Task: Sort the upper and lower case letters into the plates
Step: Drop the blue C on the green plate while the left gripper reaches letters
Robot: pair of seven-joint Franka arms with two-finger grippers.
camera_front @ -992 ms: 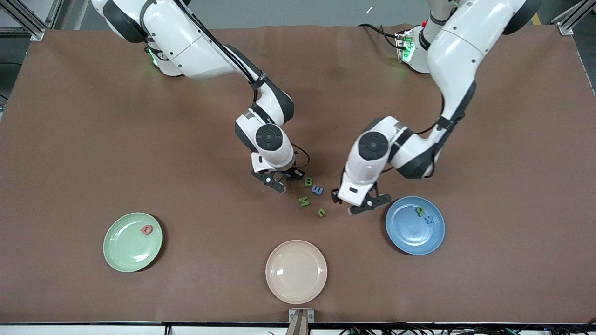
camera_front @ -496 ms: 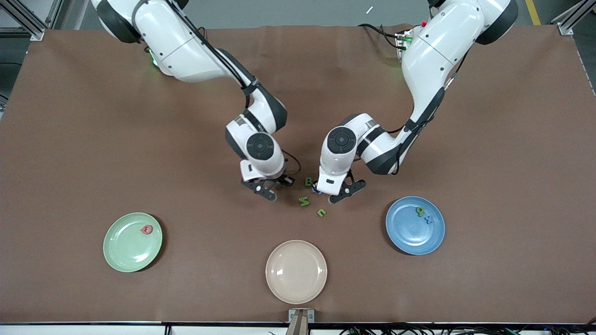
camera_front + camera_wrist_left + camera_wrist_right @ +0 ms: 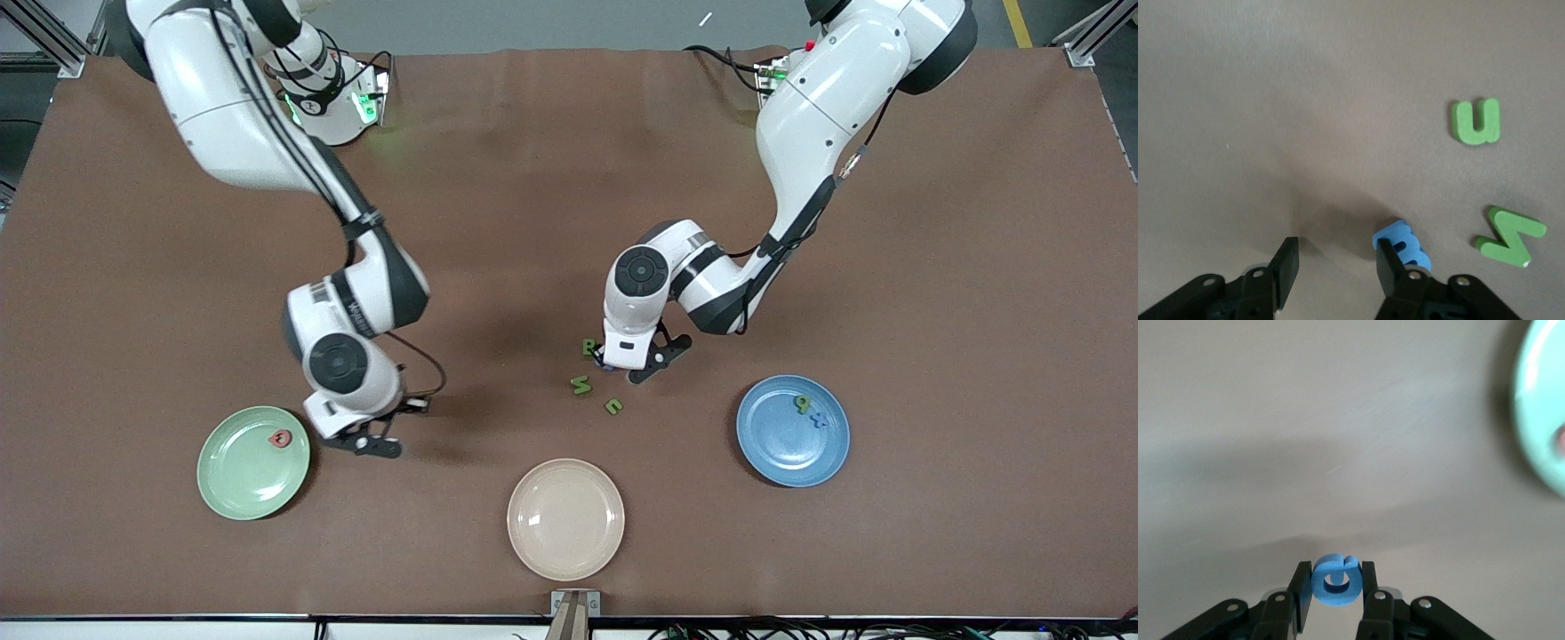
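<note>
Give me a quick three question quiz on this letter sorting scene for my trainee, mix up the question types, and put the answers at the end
1. True or false: the right claw is shut on a blue letter.
2. Which plate holds the pink letter? A: the pale green plate. B: the blue plate. C: the cream plate.
3. How many green letters lie loose on the table by the left claw?

Key: 1 true. 2 A. 3 three.
</note>
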